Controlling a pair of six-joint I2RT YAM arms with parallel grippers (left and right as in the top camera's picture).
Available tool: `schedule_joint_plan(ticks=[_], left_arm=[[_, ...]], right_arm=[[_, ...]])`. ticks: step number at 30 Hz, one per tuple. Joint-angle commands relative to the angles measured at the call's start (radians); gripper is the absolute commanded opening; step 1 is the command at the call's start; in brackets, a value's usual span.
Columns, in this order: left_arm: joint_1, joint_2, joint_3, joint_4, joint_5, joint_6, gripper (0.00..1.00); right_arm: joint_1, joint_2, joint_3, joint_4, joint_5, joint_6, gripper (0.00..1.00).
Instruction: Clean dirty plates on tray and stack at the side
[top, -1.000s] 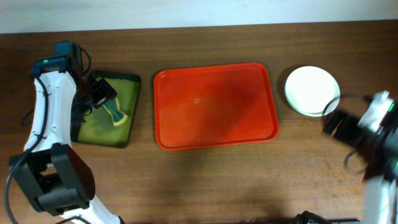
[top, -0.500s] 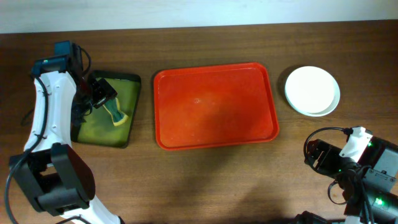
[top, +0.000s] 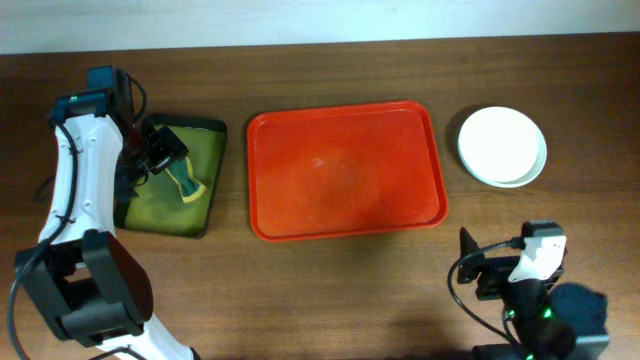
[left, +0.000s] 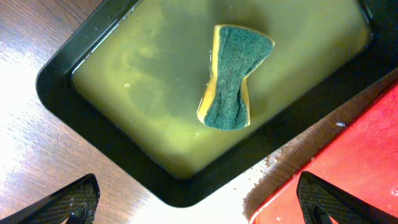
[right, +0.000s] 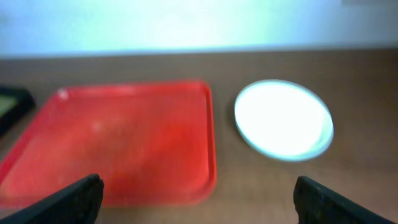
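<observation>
The red tray (top: 345, 170) lies empty in the middle of the table; it also shows in the right wrist view (right: 118, 137). The plates (top: 502, 145) sit as a stack to its right, a white one on top with a pale rim under it, also seen blurred in the right wrist view (right: 283, 118). My right gripper (top: 470, 270) is open and empty near the front edge, well back from the plates (right: 199, 202). My left gripper (top: 160, 150) is open and empty above the dark tray (left: 196, 208).
A dark, green-lined tray (top: 170, 178) stands at the left, with a green-and-yellow sponge (left: 230, 78) lying in it. The red tray's corner (left: 354, 162) is just beside it. Bare wooden table surrounds the trays.
My right arm has drawn back from beside the plate stack toward the table's front edge. The left arm, trays and plates have not moved.
</observation>
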Motion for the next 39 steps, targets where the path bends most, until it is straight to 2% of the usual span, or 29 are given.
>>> schedule_joint_plan(ticks=[1,5,15,17,21,25,39], left_arm=[[0.003,-0.005,0.007,-0.001,0.003,0.002,0.99],[0.002,-0.005,0.007,-0.001,0.003,0.002,0.99],[0.003,-0.005,0.007,-0.001,0.003,0.002,0.99],[0.003,-0.005,0.007,-0.001,0.003,0.002,1.00],[0.002,-0.005,0.007,-0.001,0.003,0.002,0.99],[0.003,-0.005,0.007,-0.001,0.003,0.002,0.99],[0.003,-0.005,0.007,-0.001,0.003,0.002,0.99]], right_arm=[[0.013,-0.154,-0.211,0.146,-0.053,0.005,0.98],[0.014,-0.226,-0.395,0.380,-0.098,0.006,0.98],[0.013,-0.226,-0.571,0.627,-0.093,0.005,0.98],[0.011,-0.226,-0.571,0.626,-0.072,0.005,0.98],[0.012,-0.226,-0.571,0.731,-0.058,-0.007,0.98],[0.012,-0.226,-0.571,0.613,-0.008,-0.009,0.98],[0.012,-0.226,-0.571,0.613,0.017,-0.014,0.98]])
